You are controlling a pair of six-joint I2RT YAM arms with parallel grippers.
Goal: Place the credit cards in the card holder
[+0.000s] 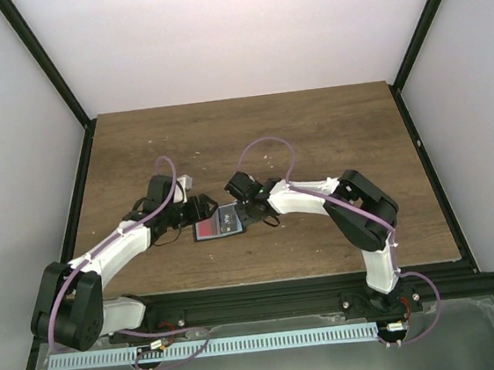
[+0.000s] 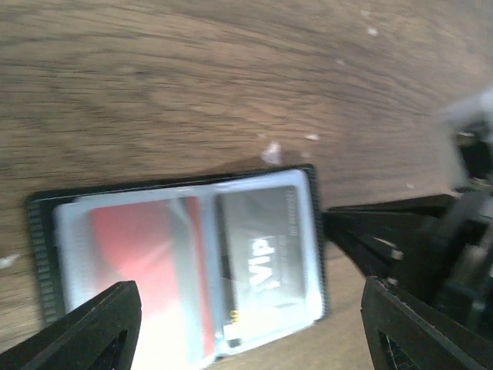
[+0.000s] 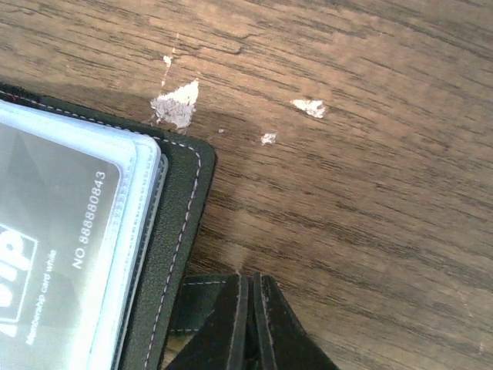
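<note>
Toward the worktop's near edge, the left gripper (image 2: 250, 301) gaped wide over the open card holder (image 1: 219, 226), whose tab the right gripper (image 3: 250, 293) pinched.

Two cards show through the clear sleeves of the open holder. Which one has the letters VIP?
The dark grey card, which bears VIP in pale letters. The red card beside it in the card holder shows no such letters.
</note>
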